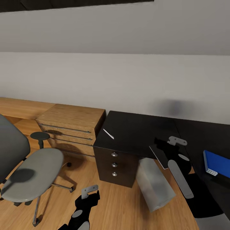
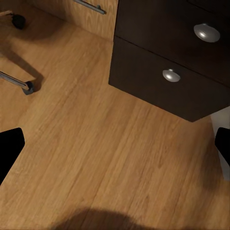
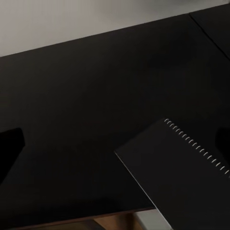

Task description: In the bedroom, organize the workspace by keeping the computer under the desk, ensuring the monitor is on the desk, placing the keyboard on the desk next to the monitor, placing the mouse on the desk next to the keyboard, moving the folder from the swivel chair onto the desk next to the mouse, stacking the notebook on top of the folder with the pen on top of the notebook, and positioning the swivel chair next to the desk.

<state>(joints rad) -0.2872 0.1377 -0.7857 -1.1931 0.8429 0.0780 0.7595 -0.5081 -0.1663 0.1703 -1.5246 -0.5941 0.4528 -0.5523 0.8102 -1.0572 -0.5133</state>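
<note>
Progress check, judging from how things lie. The long black L-shaped desk (image 1: 134,131) with three silver-knob drawers has its far corner bare except for a thin white stick, probably the pen (image 1: 108,133), near its 9 o'clock edge. The bright blue flat folder (image 1: 218,163) is already up on the desk out at 3 o'clock, so that step looks done. A dark spiral-bound notebook (image 3: 179,175) lies at the desk's front edge, under the right tool (image 1: 172,144), and is not on the folder yet. In the right wrist view its fingers stand wide apart with nothing between them.

The plain light-grey tower computer (image 1: 155,183) is lying tilted on the wood floor (image 1: 121,204) by the drawers, at about 5 o'clock of them, so it's more beside the desk than properly under it. The grey upholstered swivel chair (image 1: 33,172) sits well off at 9 o'clock, next to a wooden chest with bar handles (image 1: 70,127). The left tool (image 1: 85,199) hangs low over the floor, spread wide and empty.

Still to do, I'd guess: stack the notebook and pen, bring the chair in.
</note>
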